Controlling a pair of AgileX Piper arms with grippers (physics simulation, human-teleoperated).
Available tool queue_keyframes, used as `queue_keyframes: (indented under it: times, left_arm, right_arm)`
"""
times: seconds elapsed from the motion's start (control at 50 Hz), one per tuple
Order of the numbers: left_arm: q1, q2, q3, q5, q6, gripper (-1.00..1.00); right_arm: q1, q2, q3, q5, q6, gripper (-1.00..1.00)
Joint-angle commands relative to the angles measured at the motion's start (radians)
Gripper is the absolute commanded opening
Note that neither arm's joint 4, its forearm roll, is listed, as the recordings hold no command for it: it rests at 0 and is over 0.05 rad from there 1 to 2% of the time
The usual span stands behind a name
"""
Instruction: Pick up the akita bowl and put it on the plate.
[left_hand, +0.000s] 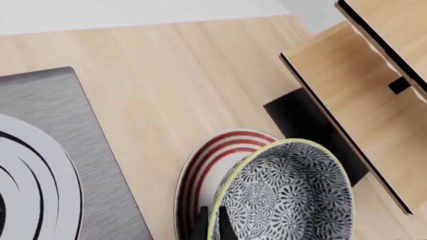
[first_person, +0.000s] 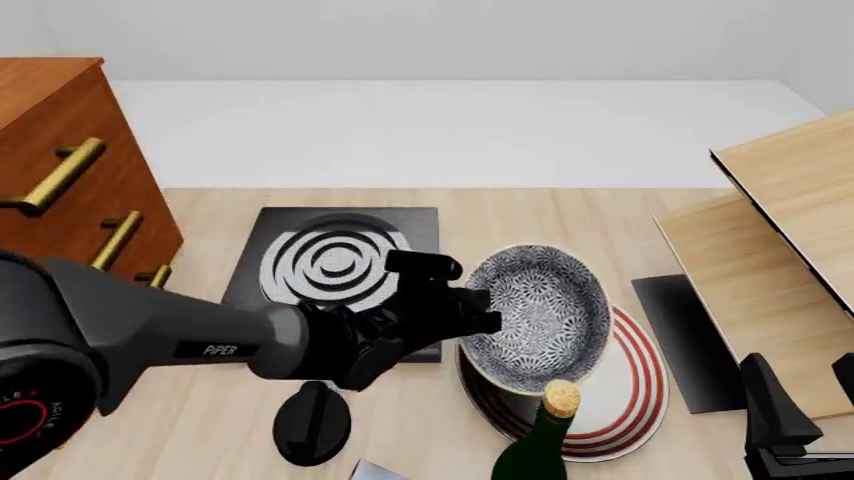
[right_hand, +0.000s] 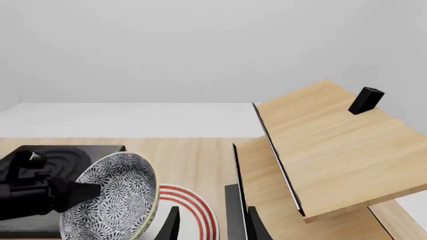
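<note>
- Akita bowl (first_person: 537, 318) is pinched at its rim by your left gripper (first_person: 470, 312), one finger inside the wall and one outside.
- Bowl hangs tilted, opening turned toward the camera, raised over the plate (first_person: 627, 385).
- Plate lies directly beneath and slightly beyond the gripped bowl; lower it straight down.
- Right gripper (right_hand: 210, 225) idles unclenched, holding nothing, well apart.

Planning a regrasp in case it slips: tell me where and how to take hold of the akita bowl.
Grip the akita bowl at its thin rim, one finger inside the wall and one outside, coming from the stove side, as the left end effector does now. The deep, tilted bowl over the plate is too wide to span.
</note>
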Motion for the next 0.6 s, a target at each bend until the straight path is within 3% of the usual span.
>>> queue_keyframes:
  times: [0.02, 0.6]
  left_arm:
    - [-0.015, 0.029, -0.031, -0.001, 0.004, -1.00]
    - [-0.029, 0.103, -0.077, -0.004, 0.009, -1.00]
  right_arm:
    - [0.000, 0.000, 0.000, 0.000, 0.000, 1.00]
    - [0.000, 0.000, 0.000, 0.000, 0.000, 1.00]
